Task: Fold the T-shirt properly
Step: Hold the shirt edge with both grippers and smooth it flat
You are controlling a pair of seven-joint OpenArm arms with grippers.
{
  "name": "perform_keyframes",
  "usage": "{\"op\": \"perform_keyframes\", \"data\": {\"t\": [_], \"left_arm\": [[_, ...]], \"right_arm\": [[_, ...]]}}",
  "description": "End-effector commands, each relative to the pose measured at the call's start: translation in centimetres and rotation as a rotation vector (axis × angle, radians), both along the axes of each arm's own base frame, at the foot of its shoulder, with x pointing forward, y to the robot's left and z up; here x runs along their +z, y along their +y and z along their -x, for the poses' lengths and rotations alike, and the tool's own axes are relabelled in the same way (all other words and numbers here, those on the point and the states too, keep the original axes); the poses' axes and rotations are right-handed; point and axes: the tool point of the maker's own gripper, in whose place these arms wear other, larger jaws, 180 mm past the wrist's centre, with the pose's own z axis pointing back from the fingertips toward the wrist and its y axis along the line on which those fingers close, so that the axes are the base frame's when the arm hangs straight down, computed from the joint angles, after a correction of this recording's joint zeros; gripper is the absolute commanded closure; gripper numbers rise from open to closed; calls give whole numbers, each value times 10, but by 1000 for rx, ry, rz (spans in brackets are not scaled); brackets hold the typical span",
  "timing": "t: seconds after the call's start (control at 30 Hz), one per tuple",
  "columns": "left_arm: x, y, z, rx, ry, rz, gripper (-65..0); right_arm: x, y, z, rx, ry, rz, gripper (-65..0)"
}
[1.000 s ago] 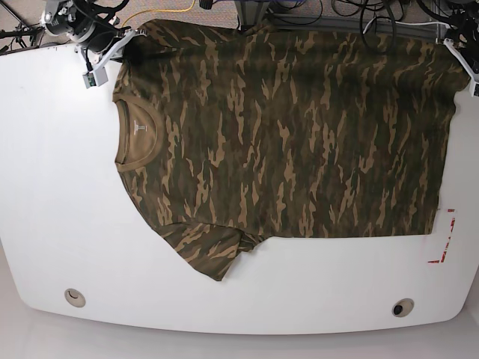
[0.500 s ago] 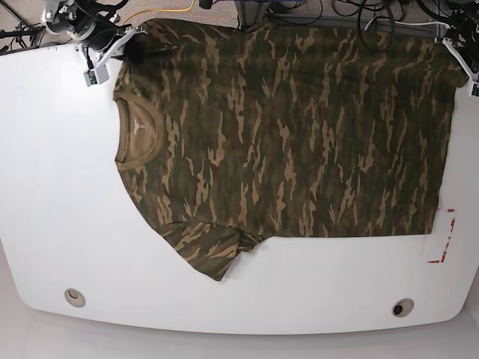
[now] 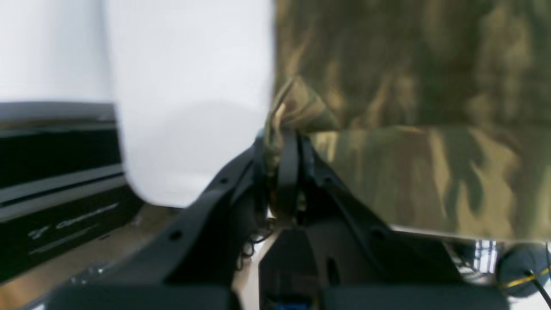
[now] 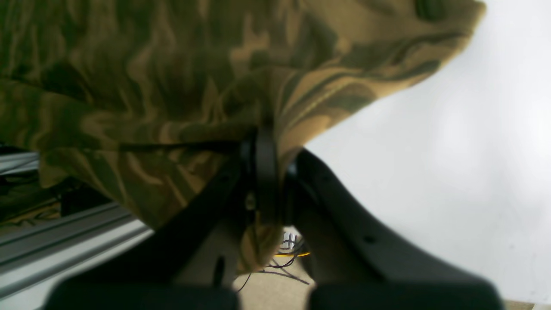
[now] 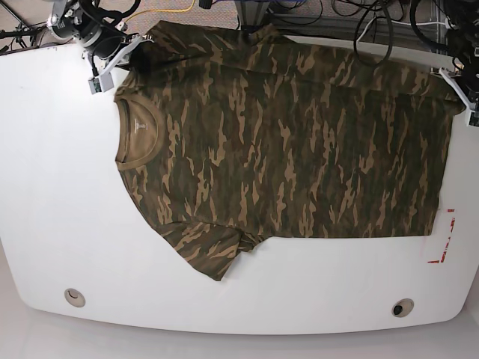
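T-shirt [image 5: 292,142] far edge now pulled slightly inward by both clamped grippers

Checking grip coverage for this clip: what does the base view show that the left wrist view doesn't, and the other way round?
Only the base view shows the whole T-shirt with its far edge lifted off the white table, its tan collar with a small label, the near sleeve, red tape marks and the right gripper at a far corner. Only the left wrist view shows the left gripper close up, its jaws shut on a bunched pinch of the cloth's edge. Both show the camouflage shirt, the table, and the left gripper at the shirt's far hem corner.
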Motion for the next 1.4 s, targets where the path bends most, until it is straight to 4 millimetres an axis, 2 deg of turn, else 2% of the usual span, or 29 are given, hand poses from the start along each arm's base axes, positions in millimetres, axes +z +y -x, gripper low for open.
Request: {"op": "perform_keyframes", "data": {"t": [0.0, 0.2, 0.47, 0.67, 0.83, 1.0, 1.13, 1.37], "left_arm": [[11, 0, -13, -20, -35, -24, 0], [17, -4, -38, -52, -38, -88, 0], [24, -5, -52, -56, -62, -105, 0], [12, -1, -51, -39, -37, -76, 0], [6, 5, -63, -11, -49, -38, 0], [-1, 16, -64, -4, -19, -30, 0], [4, 18, -84, 10, -60, -2, 0], [4, 26, -99, 30, -73, 30, 0]], "right_arm": [[6, -4, -5, 3, -26, 11, 0], [1, -6, -11, -13, -25, -3, -3], [-11, -9, -13, -37, -1, -23, -17], [-11, -9, -14, -38, -1, -25, -19], [-9, -9, -20, -38, -17, -26, -17], [-9, -10, -22, -41, -16, -26, -17], [-8, -20, -28, -75, -29, -24, -17], [-14, -40, -33, -128, -4, -20, -16]]}}
